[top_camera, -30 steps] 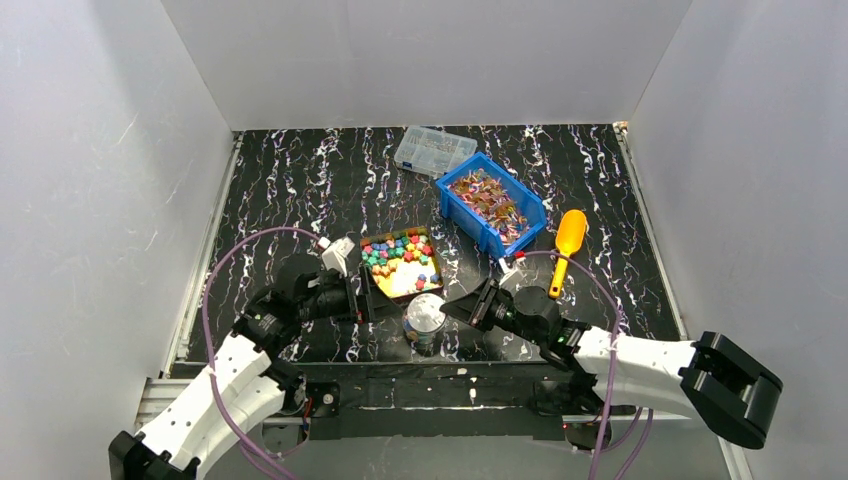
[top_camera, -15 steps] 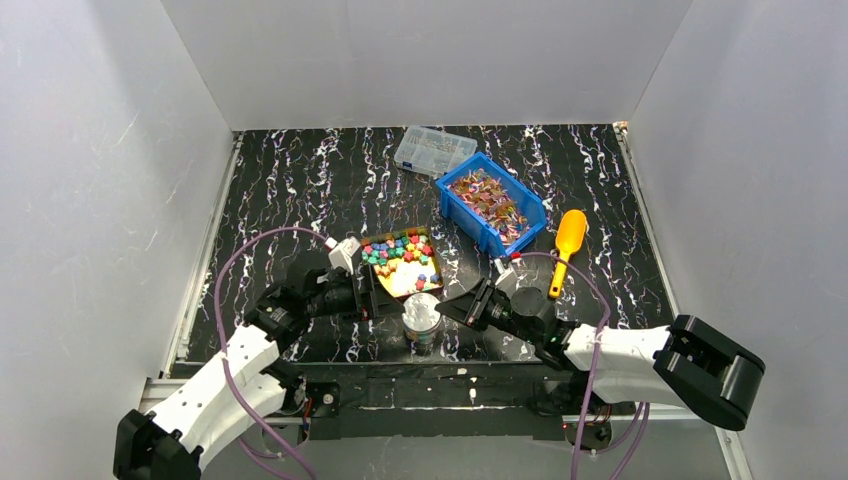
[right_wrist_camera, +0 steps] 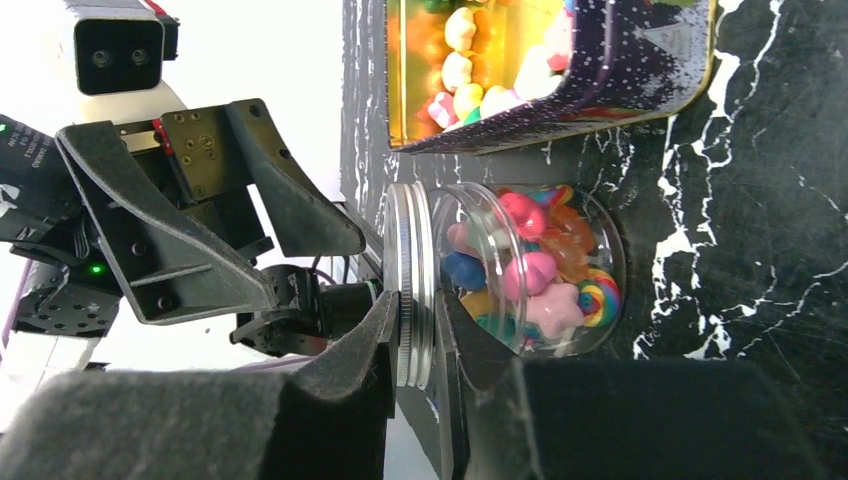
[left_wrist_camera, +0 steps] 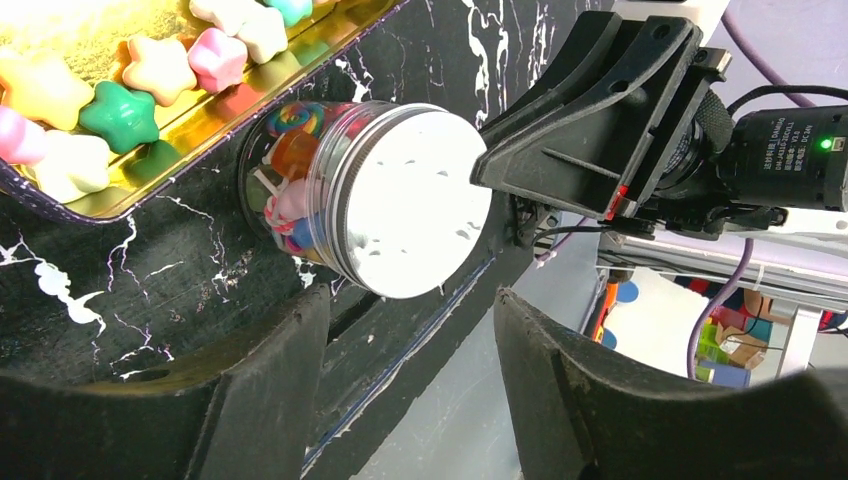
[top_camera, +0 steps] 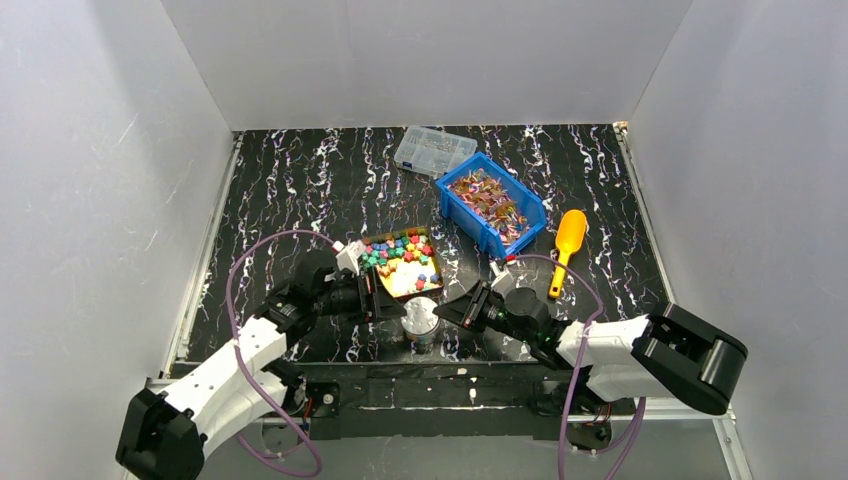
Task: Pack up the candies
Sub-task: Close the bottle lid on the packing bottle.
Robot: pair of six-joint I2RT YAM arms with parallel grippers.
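Note:
A small clear jar [top_camera: 422, 322] with a silver lid [left_wrist_camera: 415, 200] stands at the table's near edge, holding several coloured candies [right_wrist_camera: 530, 270]. My right gripper [top_camera: 452, 312] reaches it from the right, and its jaws [right_wrist_camera: 418, 305] are closed on the lid's rim [right_wrist_camera: 408, 270]. My left gripper [top_camera: 376, 298] is open and empty just left of the jar, whose lid lies ahead of its fingertips [left_wrist_camera: 412, 300]. A gold tin [top_camera: 372, 284] of star-shaped candies [top_camera: 400, 252] sits just behind the jar. A blue bin [top_camera: 462, 215] holds shiny wrapped candies [top_camera: 490, 198].
A clear compartment box [top_camera: 433, 150] with pale parts lies at the back beside the blue bin. A yellow scoop [top_camera: 567, 243] lies right of the bin. White walls enclose the black marbled table on three sides. Purple cables loop over both arms.
My right gripper still holds the jar's lid rim. My left gripper has shifted a little right, closer to the jar and tin.

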